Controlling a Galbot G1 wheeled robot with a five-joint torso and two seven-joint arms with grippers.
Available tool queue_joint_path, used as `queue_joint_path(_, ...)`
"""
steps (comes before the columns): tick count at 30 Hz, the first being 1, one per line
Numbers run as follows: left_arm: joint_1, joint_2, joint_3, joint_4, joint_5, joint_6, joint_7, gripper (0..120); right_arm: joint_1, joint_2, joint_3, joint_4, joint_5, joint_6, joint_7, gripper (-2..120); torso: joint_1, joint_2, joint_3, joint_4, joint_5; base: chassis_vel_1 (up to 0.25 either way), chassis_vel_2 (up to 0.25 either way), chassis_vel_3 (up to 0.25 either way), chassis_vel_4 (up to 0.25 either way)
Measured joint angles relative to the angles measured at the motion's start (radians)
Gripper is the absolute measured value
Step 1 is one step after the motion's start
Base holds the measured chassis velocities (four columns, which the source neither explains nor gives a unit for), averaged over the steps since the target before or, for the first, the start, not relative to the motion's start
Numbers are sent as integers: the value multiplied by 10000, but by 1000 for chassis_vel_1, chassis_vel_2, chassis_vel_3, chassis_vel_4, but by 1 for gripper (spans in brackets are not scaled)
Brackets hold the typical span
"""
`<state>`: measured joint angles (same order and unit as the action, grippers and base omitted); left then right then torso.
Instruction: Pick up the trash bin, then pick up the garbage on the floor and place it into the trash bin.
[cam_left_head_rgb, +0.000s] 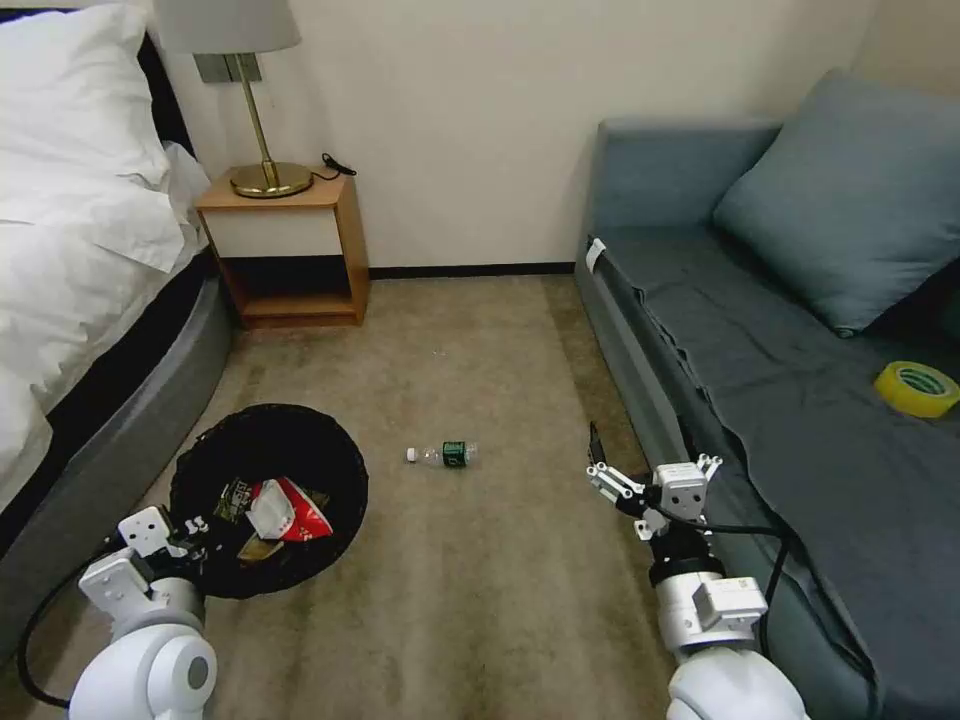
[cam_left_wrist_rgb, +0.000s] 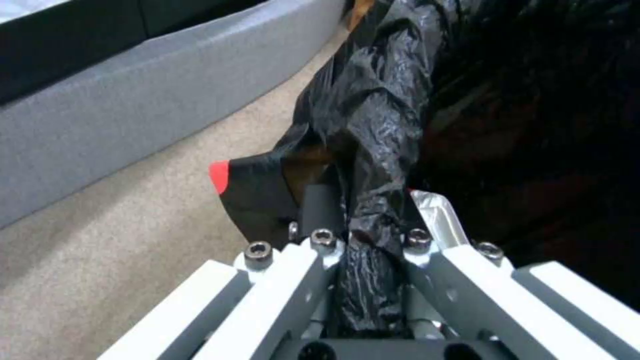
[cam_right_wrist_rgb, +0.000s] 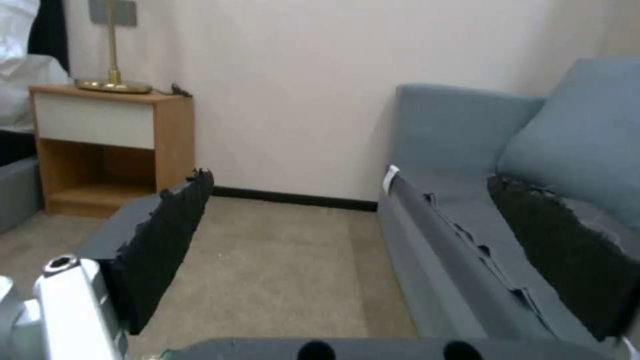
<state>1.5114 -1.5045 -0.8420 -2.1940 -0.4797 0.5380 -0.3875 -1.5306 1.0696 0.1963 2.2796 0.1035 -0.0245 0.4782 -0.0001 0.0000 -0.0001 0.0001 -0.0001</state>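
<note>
Trash bin rim pinched by left pincer, bottle on carpet, right pincer spread

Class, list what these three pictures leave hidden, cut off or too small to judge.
- Trash bin: head view, white wall hidden by its black bag.
- Litter under the red-and-white packet: overlapped, pieces uncountable.
- Bottle: too small to read the label.
- Left gripper: left wrist view, fingertips buried in bag plastic.
- Right gripper: empty.

Black-lined bin (green-labelled clear bottle)
</note>
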Motion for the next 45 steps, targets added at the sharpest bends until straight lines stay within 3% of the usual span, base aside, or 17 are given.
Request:
queue_joint_path(10, -116, -51, -120, 48, -84, 36, -5, 3, 392, -339, -209, -287, 274, -56, -44, 100, 0, 0, 1, -1, 1, -64, 61, 58, -60)
queue_joint_path(45, -154, -95, -93, 319, -65, -28, -5, 3, 1097, -417, -805, -912, 435, -210, -32, 100, 1, 0, 1, -1, 2, -125, 124, 123, -124)
